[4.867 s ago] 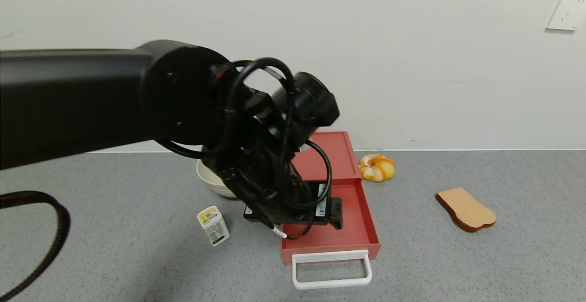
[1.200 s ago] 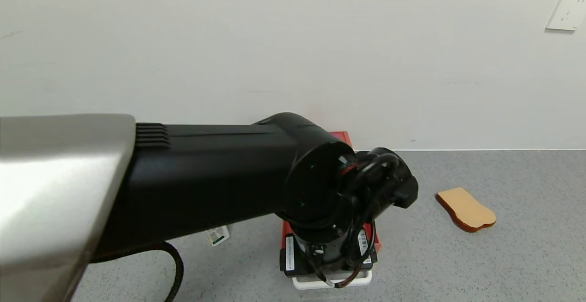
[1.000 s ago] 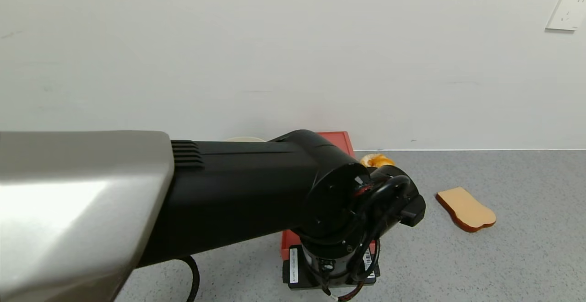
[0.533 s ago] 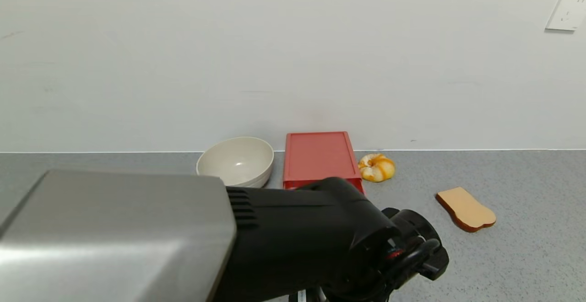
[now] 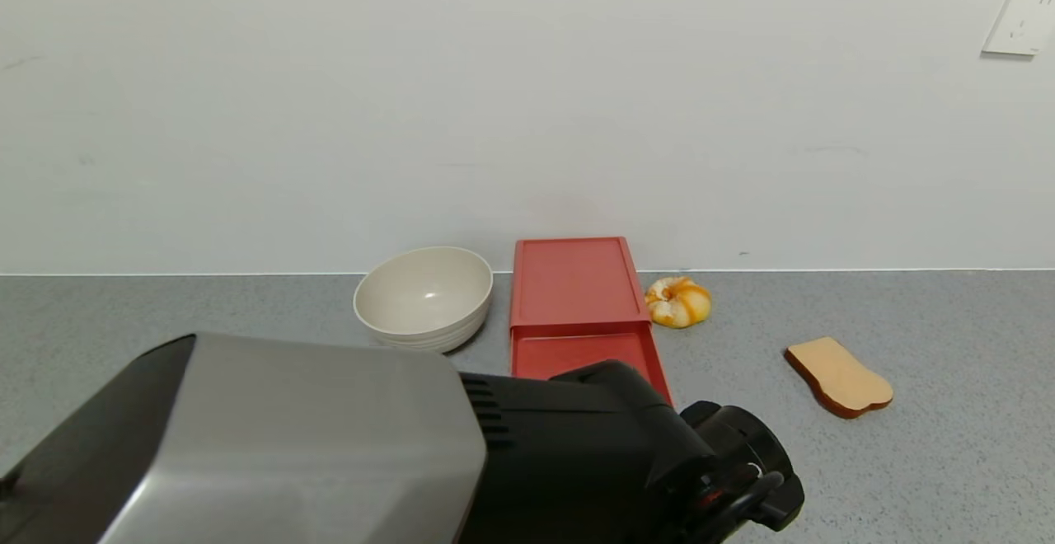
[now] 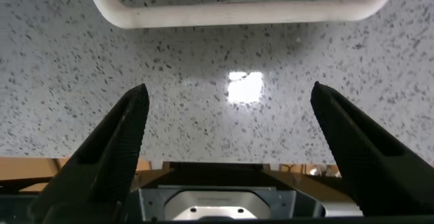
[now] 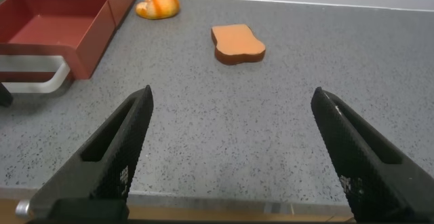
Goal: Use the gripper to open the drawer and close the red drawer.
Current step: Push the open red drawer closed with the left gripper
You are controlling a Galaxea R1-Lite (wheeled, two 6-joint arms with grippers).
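Speckled grey worktop [image 5: 948,461] runs back to a plain white wall, where the flat salmon-red plastic drawer [image 5: 574,284] sits between a beige bowl [image 5: 424,297] and an orange pastry [image 5: 677,301]. Its tray stands pulled out, the white loop handle [image 6: 237,7] free. Just short of that handle hovers the left end effector [image 6: 230,132], fingers apart and empty, presumably placed to push it shut. Off to the side, the right end effector [image 7: 234,142] idles, spread wide.

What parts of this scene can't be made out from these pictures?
- Head view: the left arm hides the front of the drawer and its white handle.
- Left wrist view: the handle's far side is cut off by the edge.
- Right wrist view: the beige bowl is out of frame.
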